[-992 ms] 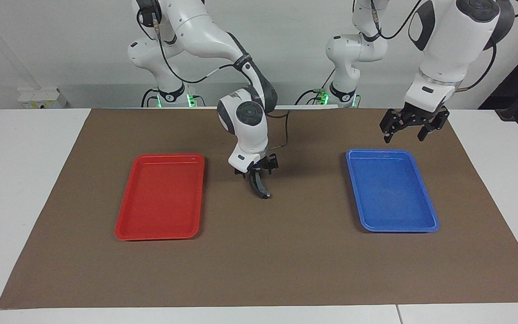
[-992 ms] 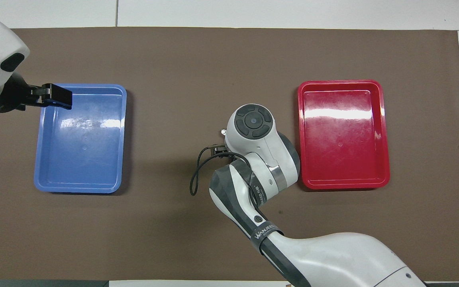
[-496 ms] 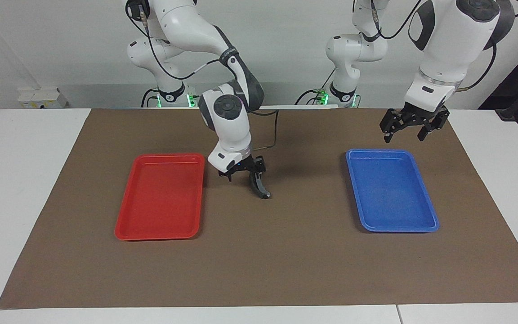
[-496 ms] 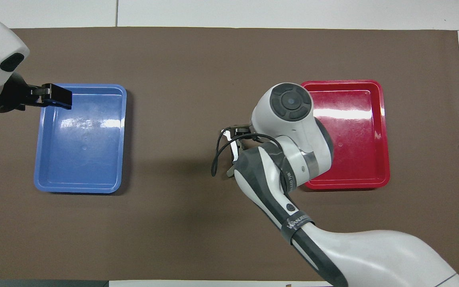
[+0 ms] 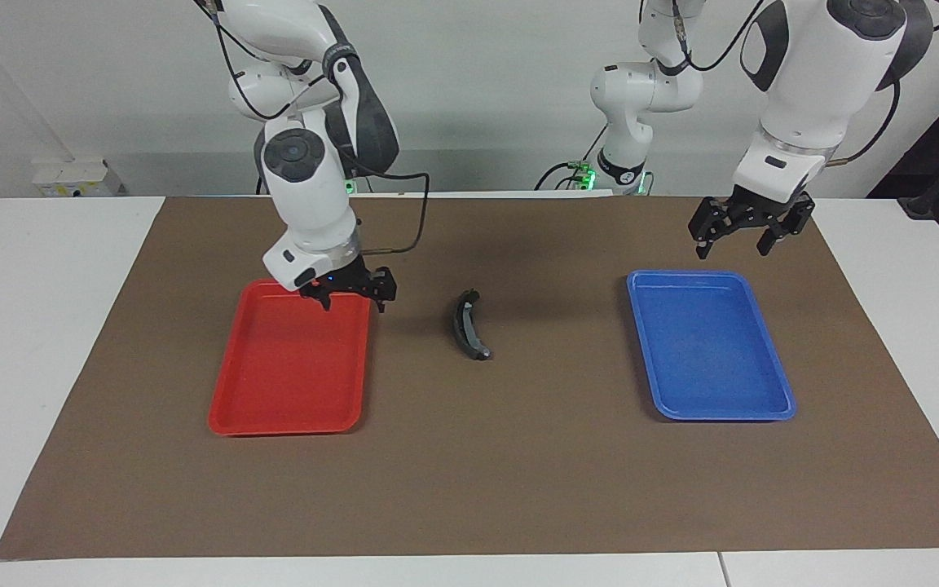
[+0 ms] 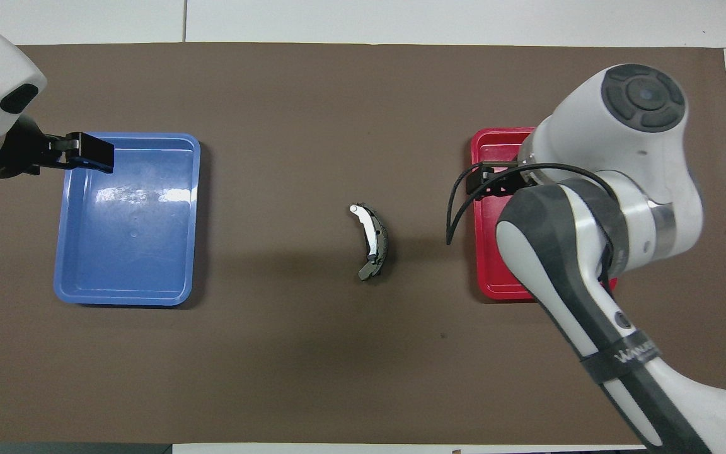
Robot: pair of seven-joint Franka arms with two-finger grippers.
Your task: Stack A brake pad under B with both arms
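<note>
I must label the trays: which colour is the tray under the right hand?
Red tray, under the right hand; clearest in the facing view.

both arms: glossy white shells, dark grey joint bands and round end caps, loose black cables, black two-finger claw on each, green base lights, lettering on right forearm band.

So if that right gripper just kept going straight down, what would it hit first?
Most likely the red tray. The right gripper points down over the tray's side nearest the blue tray, close to its rim, so depth leaves some doubt.
</note>
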